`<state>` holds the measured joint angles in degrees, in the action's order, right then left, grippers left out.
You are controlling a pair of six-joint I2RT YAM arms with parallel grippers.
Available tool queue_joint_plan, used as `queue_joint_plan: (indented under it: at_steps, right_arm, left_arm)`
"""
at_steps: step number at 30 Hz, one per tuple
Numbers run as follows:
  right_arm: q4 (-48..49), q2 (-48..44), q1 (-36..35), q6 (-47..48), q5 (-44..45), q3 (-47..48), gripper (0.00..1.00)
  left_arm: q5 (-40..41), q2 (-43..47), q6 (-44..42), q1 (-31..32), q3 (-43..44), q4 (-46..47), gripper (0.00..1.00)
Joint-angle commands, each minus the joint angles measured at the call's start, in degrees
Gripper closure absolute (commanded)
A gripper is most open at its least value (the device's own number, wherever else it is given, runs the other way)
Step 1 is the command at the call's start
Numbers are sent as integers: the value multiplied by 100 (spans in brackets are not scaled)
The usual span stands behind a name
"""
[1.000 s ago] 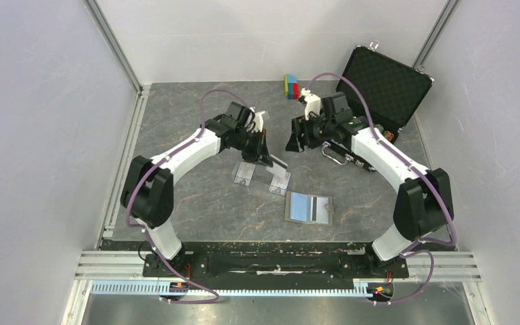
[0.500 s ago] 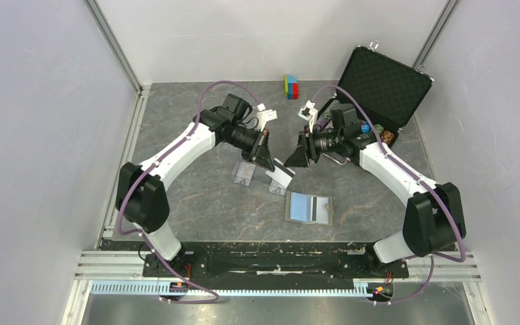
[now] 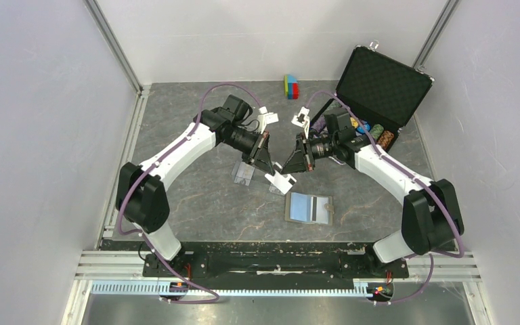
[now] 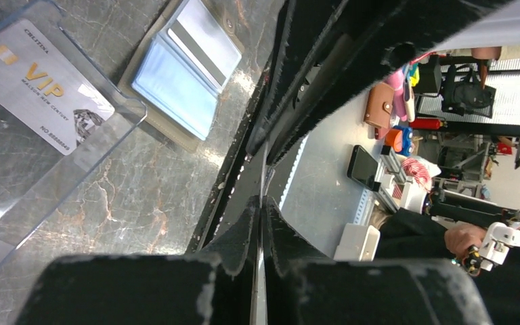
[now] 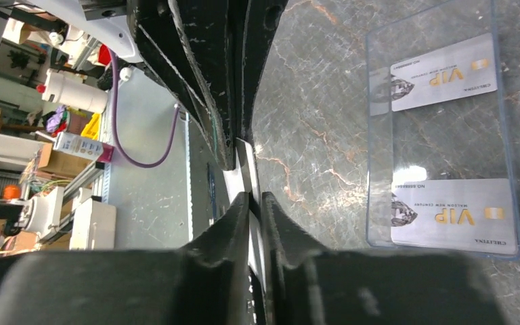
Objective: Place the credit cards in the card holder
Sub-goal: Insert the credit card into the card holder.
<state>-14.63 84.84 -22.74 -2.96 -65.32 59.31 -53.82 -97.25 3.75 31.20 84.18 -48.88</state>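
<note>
**Table** (image 3: 196,203): grey marbled top. The card holder (image 3: 309,208) lies near its front middle.

**Black case** (image 3: 384,84): lid raised, well beyond the card holder and to its right. It plays no part in this job.

**Clear case** (image 5: 440,142): flat on the table, just beyond the card holder's left side. Two spare credit cards (image 5: 443,71) lie inside, one at each end, print up.

**Card holder**: spread open and flat, pale blue pockets up. Nothing touches it.

**Left gripper** (image 4: 261,210): above the table, just beyond the card holder's far left corner. Its jaws are clenched on the thin edge of the held credit card (image 3: 282,181).

**Right gripper** (image 5: 256,203): faces the left one over the same spot. Its jaws are drawn nearly together about the card's other edge. I cannot tell whether they pinch it yet.

**Held credit card**: white, hanging between the two grippers, off the table and near the card holder's far left corner.

**Handling note (judgement)**: this looks like a hand-over or re-grip.
- The right jaws should bite firmly before the left ones let go.
- The grip should sit close to one short edge, leaving most of the card free to enter a pocket.
- The card must not be bent between the two holds.
- The leading edge should then come in low and in line with the pocket mouth.
- The card holder lies loose and may slide, so the freed gripper could pin it down.
</note>
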Motion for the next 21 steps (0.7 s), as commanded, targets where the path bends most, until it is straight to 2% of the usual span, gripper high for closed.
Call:
queue_joint_plan:
  at_steps: [1,2,4,9,13,15,19,21]
  right_arm:
    - [165,143,-90,-52,-300,36,96]
    - [167,156,-89,-54,-276,42,100]
    - [166,176,-82,-77,-171,54,100]
    - [170,61,84,-324,715,-27,100]
    - [206,-139,520,-677,1571,-283,100]
    - [196,-337,758,-860,2042,-462,100]
    - [194,-693,1290,-1307,2836,-914,100]
    - [177,-861,1538,-1474,3167,-1103,100]
  left_arm:
    - [-71,112,-268,35,237,53,89]
    - [-25,129,-245,35,212,80,83]
    - [148,192,-155,35,150,214,71]
    - [890,449,410,35,-163,855,58]
    - [1274,483,882,85,-366,1329,57]
    - [1658,398,1145,212,-362,1468,62]
    - [2620,-90,1417,762,77,1298,67]
    - [2849,-509,1573,1024,399,1163,69]
